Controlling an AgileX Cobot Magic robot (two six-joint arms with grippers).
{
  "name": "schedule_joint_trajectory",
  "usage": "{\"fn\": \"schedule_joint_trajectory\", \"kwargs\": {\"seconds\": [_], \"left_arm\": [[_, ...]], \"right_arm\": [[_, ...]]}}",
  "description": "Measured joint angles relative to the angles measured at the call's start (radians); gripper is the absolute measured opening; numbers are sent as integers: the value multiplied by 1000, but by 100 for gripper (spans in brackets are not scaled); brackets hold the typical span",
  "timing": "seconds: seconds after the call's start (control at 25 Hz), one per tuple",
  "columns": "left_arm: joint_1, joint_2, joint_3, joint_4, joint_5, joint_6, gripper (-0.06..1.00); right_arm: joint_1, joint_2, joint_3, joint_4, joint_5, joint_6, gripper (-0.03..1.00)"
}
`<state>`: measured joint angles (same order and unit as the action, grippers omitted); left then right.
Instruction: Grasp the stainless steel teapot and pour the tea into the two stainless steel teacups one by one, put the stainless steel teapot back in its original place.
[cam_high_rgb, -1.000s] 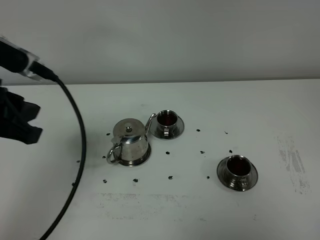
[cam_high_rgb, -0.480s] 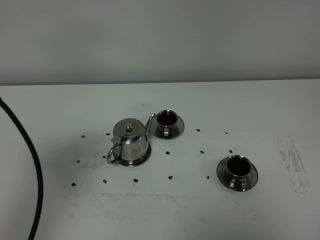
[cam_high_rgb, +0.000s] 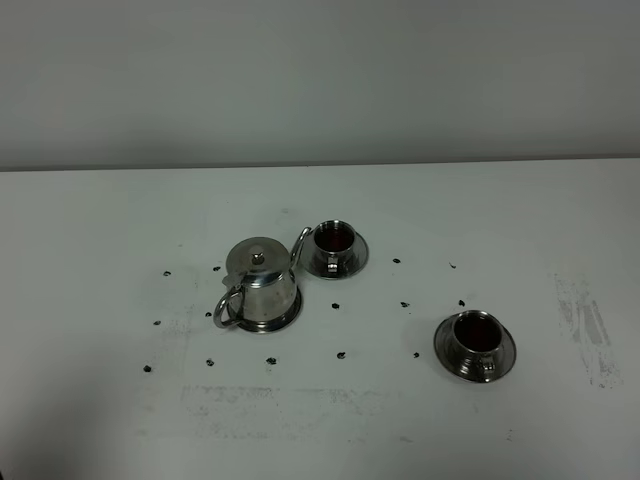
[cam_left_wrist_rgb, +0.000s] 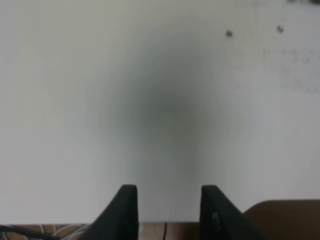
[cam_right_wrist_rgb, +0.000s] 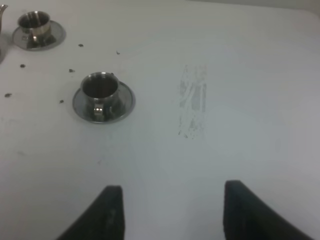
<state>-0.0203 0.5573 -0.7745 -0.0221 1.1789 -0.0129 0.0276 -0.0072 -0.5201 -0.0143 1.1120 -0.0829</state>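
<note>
The stainless steel teapot (cam_high_rgb: 258, 285) stands upright on its round saucer, the original place (cam_high_rgb: 289, 316), left of the table's middle, with its spout toward the far cup. One teacup (cam_high_rgb: 333, 241) sits on a saucer just right of the spout, and the other teacup (cam_high_rgb: 475, 335) sits on a saucer at the front right. Both hold dark liquid. The right wrist view shows both teacups, the near one (cam_right_wrist_rgb: 100, 87) and the far one (cam_right_wrist_rgb: 34, 22). My left gripper (cam_left_wrist_rgb: 167, 212) hangs open over bare table. My right gripper (cam_right_wrist_rgb: 172, 212) is open and well back from the cups. Neither arm shows in the exterior view.
Small dark specks (cam_high_rgb: 340, 355) lie scattered on the white table (cam_high_rgb: 120, 220) around the pot and cups. A grey scuff mark (cam_high_rgb: 585, 325) runs along the right side and also shows as a scuff (cam_right_wrist_rgb: 192, 107) in the right wrist view. A wall rises behind the table.
The left arm and its black cable have pulled back out of the exterior view to the left. The teapot and cups have not moved.
</note>
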Motion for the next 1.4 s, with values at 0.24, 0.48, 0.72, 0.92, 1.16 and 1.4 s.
{"fn": "schedule_joint_trajectory", "kwargs": {"seconds": [0.24, 0.48, 0.72, 0.92, 1.16, 1.4], "left_arm": [[21, -211, 222, 3, -194, 0, 32], [22, -338, 288, 22, -190, 13, 32], [22, -440, 303, 16, -119, 32, 32], [22, -523, 318, -4, -119, 51, 32], [22, -561, 318, -27, -119, 87, 32], [22, -561, 318, -27, -119, 90, 32]], "right_arm": [[0, 0, 0, 0, 0, 0, 43], [0, 0, 0, 0, 0, 0, 43], [0, 0, 0, 0, 0, 0, 43], [0, 0, 0, 0, 0, 0, 43], [0, 0, 0, 0, 0, 0, 43], [0, 0, 0, 0, 0, 0, 43]]}}
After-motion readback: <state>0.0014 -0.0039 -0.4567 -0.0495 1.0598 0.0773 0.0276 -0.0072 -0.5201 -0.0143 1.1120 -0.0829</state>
